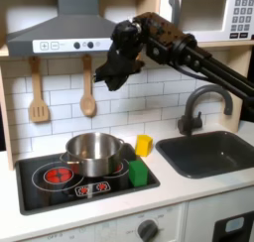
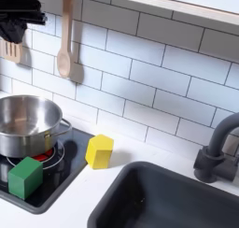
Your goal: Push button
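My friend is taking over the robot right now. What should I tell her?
Gripper: up high by the tiled wall, near the wooden spoon; holding nothing I can see, jaws too dark to tell.
Things: pot on the stove, green block at its corner, yellow block on the counter, knob on the front below.
Done: nothing pressed yet.
Left: bring the gripper down and push the button.

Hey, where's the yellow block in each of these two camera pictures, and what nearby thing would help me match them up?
First exterior view: the yellow block sits on the counter at centre, right of the steel pot, behind the green block.
Second exterior view: it sits lower centre, at the stovetop's right edge, left of the sink.
Shared landmark: the green block on the stovetop.
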Robot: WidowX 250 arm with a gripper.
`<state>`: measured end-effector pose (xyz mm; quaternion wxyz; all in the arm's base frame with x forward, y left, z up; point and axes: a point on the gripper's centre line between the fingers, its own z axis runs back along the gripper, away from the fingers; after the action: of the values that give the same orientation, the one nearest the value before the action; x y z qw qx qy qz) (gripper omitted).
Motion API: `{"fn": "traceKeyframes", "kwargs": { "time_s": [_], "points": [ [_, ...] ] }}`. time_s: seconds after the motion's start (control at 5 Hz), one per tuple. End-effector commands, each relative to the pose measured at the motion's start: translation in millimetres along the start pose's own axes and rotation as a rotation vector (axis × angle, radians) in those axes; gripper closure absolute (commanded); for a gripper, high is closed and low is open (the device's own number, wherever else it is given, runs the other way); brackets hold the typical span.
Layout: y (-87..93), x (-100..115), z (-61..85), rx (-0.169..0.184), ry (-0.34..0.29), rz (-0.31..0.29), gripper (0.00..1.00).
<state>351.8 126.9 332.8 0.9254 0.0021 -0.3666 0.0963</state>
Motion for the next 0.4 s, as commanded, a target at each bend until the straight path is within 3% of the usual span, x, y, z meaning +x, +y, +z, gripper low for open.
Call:
{"fn": "traceKeyframes", "kwargs": {
  "time_s": [0.0, 0.2],
  "points": [
    [6.9, 20.0, 3.1, 0.001, -0.072, 0.008, 1.00],
    [7.0, 27.2, 7.7, -0.015, -0.107, 0.008, 1.00]
  ]
}}
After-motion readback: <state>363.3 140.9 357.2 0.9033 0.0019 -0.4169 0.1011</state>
